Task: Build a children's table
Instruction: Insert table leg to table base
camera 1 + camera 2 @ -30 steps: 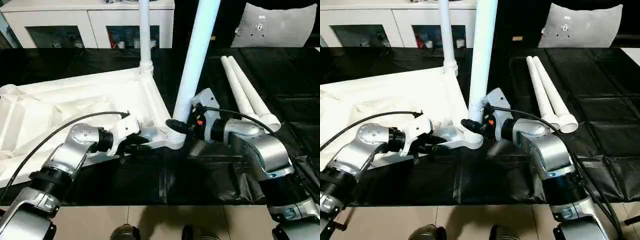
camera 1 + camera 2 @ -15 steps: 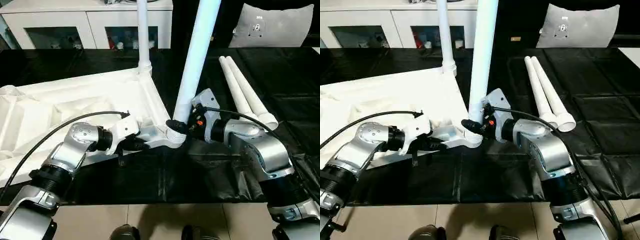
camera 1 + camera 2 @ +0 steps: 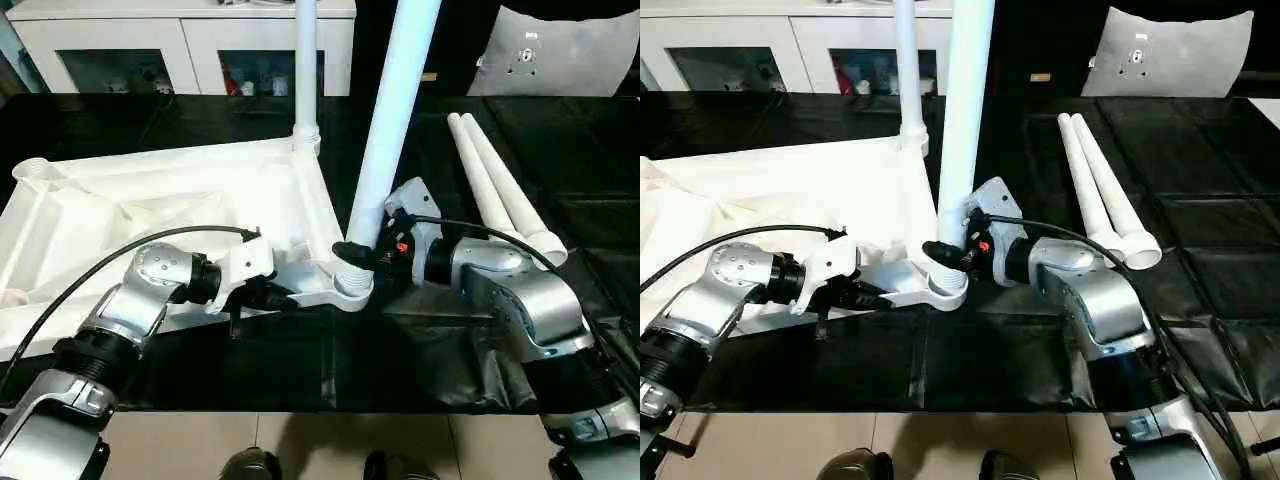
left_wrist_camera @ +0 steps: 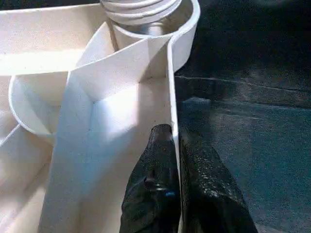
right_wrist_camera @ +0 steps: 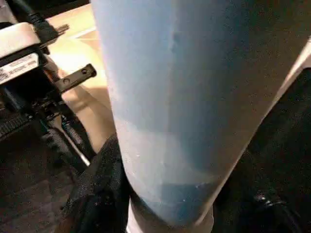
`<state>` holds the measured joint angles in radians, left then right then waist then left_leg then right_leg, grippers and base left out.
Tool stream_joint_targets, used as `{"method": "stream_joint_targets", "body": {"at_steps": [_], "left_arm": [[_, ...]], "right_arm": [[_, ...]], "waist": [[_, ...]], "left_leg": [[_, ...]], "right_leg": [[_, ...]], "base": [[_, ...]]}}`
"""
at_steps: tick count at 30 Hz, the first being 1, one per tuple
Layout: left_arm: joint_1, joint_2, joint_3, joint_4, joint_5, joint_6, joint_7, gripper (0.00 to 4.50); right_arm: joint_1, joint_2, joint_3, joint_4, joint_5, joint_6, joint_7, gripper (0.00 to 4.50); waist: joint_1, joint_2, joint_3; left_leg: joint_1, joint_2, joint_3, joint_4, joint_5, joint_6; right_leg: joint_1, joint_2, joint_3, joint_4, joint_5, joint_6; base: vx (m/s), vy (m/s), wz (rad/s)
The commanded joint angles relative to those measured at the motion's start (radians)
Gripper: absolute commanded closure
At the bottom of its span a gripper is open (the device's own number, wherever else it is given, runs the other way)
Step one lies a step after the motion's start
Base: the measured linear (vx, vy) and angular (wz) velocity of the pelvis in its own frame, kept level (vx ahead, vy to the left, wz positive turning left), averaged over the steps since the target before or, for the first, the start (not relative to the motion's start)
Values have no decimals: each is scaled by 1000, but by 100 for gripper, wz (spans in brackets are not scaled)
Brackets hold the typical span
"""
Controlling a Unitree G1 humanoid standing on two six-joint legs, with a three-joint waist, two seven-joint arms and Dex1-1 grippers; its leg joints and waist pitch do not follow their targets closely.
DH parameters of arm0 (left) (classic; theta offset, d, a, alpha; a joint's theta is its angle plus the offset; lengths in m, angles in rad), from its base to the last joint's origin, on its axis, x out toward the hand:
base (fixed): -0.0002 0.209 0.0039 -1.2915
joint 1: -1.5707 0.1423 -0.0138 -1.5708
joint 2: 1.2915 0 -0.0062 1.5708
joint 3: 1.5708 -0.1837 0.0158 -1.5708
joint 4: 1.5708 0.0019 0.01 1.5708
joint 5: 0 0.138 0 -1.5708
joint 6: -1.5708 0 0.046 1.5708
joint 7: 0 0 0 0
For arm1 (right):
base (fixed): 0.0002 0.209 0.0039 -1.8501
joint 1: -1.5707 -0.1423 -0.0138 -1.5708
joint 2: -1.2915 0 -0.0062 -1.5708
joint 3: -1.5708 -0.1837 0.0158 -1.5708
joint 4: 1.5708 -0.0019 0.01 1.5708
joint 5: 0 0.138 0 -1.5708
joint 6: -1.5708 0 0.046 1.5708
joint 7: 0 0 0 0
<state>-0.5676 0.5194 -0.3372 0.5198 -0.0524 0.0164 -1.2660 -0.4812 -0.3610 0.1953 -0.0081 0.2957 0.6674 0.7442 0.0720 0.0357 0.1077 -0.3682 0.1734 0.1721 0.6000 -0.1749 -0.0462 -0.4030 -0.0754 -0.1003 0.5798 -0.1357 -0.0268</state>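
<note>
1. The children's table lies upside down on the black tabletop, its ribbed underside up; it spreads from the centre out toward 9 o'clock in the head views.
2. One leg stands in the far corner socket at about 12 o'clock; a second leg stands, leaning slightly, in the near corner socket at the centre; whether it is fully seated cannot be told.
3. Two spare legs lie side by side on the tabletop at about 2 o'clock, well apart from the top; by the look of it the build is roughly half done, with two legs left to fit.
4. The left end effector is pressed together on the rim of the top, one finger inside and one outside, just beside the near socket.
5. The right end effector pinches the second leg just above the socket.
6. A small white label on the left wrist housing carries print too small to read; no brand is legible.
</note>
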Motion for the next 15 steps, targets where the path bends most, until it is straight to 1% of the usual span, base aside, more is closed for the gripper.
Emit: {"method": "stream_joint_targets", "body": {"at_steps": [1,2,4,6,7,8,10,11,13,14,15], "left_arm": [[-16,-6,-16,-21,-25,-24,-63,450],[-18,-6,-17,-21,-25,-26,-70,450],[-21,-5,-17,-17,-21,-26,-77,450],[-25,-4,-18,-11,-13,-32,-72,450],[-27,-4,-19,-6,-7,-36,-69,450],[-32,-6,-17,2,-2,-39,-68,450],[-37,-8,-16,10,6,-44,-64,450],[-40,-9,-15,15,9,-46,-63,450],[-43,-13,-12,26,16,-53,-58,450],[-43,-14,-12,27,17,-54,-61,450],[-43,-14,-12,27,17,-54,-61,450]], "right_arm": [[27,-14,25,-6,7,47,13,262],[31,-17,23,-13,12,56,18,262],[36,-23,21,-24,24,75,29,262],[39,-25,21,-29,28,81,32,262],[40,-26,21,-32,30,84,34,262],[41,-27,21,-39,33,91,34,262],[42,-28,19,-47,37,100,34,262],[43,-29,18,-53,42,107,35,262],[44,-33,19,-61,47,117,38,262],[43,-35,19,-61,47,119,40,262],[43,-35,19,-61,47,119,40,262]], "waist": [[-2,2,-81],[-2,4,-80],[-3,2,-78],[-2,3,-76],[-2,3,-76],[-2,6,-74],[-1,3,-75],[0,6,-75],[2,4,-75],[5,6,-76],[6,5,-76]], "left_leg": [[18,52,-21,-74,-258,10],[20,52,-21,-75,-266,9],[21,51,-23,-76,-285,5],[25,51,-23,-76,-302,3],[24,51,-25,-76,-305,1],[25,51,-25,-77,-309,0],[27,51,-25,-77,-311,1],[26,50,-25,-76,-310,0],[27,50,-26,-77,-310,0],[27,52,-26,-77,-306,-1],[26,52,-26,-77,-305,-2]], "right_leg": [[48,-80,59,-76,-433,-145],[47,-81,58,-78,-445,-142],[47,-81,56,-83,-477,-131],[44,-82,55,-88,-509,-120],[45,-82,54,-89,-517,-115],[43,-82,54,-90,-521,-112],[42,-82,54,-92,-521,-111],[43,-82,54,-92,-521,-110],[43,-81,53,-93,-528,-105],[42,-82,54,-92,-519,-105],[43,-82,54,-90,-507,-109]], "base": [[0,0,0],[0,0,0],[0,0,0],[0,0,0],[0,0,0],[0,0,0],[0,0,0],[0,0,0],[0,0,0],[0,0,0],[0,0,0]]}}
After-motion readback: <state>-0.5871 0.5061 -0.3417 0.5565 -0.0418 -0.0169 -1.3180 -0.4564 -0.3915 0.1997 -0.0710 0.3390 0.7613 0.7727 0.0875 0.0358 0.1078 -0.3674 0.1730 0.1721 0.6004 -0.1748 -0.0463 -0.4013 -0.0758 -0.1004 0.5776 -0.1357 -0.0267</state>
